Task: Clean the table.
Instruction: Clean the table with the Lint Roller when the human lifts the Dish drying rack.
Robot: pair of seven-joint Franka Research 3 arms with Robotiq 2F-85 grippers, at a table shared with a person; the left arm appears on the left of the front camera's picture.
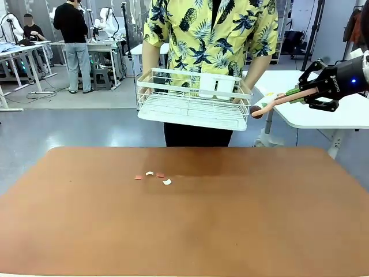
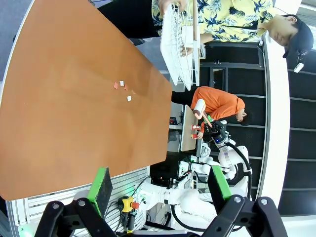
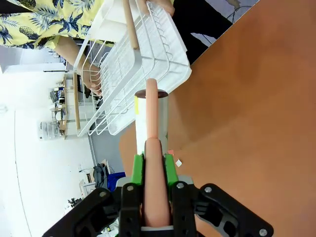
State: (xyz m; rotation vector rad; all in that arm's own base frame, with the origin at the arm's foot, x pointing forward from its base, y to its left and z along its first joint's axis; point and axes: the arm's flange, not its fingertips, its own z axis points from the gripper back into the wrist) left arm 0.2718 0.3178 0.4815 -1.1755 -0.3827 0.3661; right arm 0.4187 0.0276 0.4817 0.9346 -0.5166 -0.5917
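The reddish-brown table (image 1: 184,231) carries several small paper scraps (image 1: 154,176) near its far middle. My right gripper (image 1: 314,92) hangs above the far right corner, shut on the pink handle of a lint roller (image 1: 271,103) whose white head points left toward a white wire rack (image 1: 193,107). In the right wrist view the right gripper (image 3: 153,165) clamps the roller (image 3: 151,118), with the rack (image 3: 133,64) beyond and the table (image 3: 256,98) below. My left gripper (image 2: 159,186) is open and holds nothing, high off the table (image 2: 74,98), far from the scraps (image 2: 123,89).
A person in a yellow patterned shirt (image 1: 210,34) stands at the far edge and holds the rack in both hands above the table. A white-topped table (image 1: 323,112) stands behind at the right. Workbenches and people are far back at the left.
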